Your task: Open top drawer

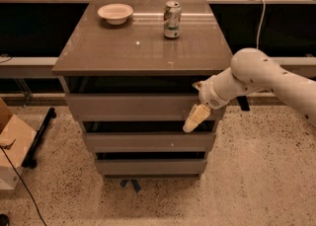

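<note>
Sitting directly under the counter (123, 52), top drawer (128, 106) shows a plain grey front | gripper (196, 119) at that front's right end, near its lower edge, contact unclear | gripper spread fully open | white arm (256, 74) reaches in from the right | bowl (115, 13) and can (172, 19) stand apart on counter's far side

A bowl (115, 13) is set at rear L of the tabletop (138, 55); a can (172, 19) is set at rear centre, R of the bowl and well apart from it. Three drawers are stacked under the tabletop: top drawer (131, 106) uppermost, mid drawer (148, 141) below it, btm drawer (148, 166) lowest, nearest the floor. The end effector (195, 119) is placed at the R end of the top drawer's front, by its lower edge, w/ the arm (259, 74) reaching in from R of view. A box (12, 146) is seen on the floor, L of the drawers.
</note>
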### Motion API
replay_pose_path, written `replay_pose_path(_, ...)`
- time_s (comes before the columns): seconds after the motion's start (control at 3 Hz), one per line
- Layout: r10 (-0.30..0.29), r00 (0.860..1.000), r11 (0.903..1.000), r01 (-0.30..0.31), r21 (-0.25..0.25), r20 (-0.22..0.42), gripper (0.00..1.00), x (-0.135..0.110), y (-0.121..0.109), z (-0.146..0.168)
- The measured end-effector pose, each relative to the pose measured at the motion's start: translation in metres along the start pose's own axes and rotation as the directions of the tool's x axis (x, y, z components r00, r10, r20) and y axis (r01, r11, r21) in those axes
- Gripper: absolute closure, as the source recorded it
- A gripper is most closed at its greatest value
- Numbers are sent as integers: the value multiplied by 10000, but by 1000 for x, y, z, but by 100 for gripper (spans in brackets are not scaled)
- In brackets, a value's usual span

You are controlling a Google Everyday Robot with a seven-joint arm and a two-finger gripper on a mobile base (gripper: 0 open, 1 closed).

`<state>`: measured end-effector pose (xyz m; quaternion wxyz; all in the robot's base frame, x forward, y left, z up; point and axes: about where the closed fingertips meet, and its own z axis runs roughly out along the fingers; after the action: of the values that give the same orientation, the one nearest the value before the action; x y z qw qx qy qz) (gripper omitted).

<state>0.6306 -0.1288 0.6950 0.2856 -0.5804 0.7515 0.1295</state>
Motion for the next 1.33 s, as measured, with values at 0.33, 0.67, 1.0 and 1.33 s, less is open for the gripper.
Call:
replay_pose_path(0.33, 0, 10000, 9999, 0, -157, 22, 0, 0, -15, 15)
replay_pose_path(0.67, 108, 9999, 9994, -112, -319, -119, 0, 6, -27, 28)
replay_pose_path(1.0, 169, 9996, 9970, -184, -746, -213, 13, 14, -30, 35)
replay_pose_path(1.33, -314, 9973, 9921, 231, -1230, -659, 36, 21, -17, 31)
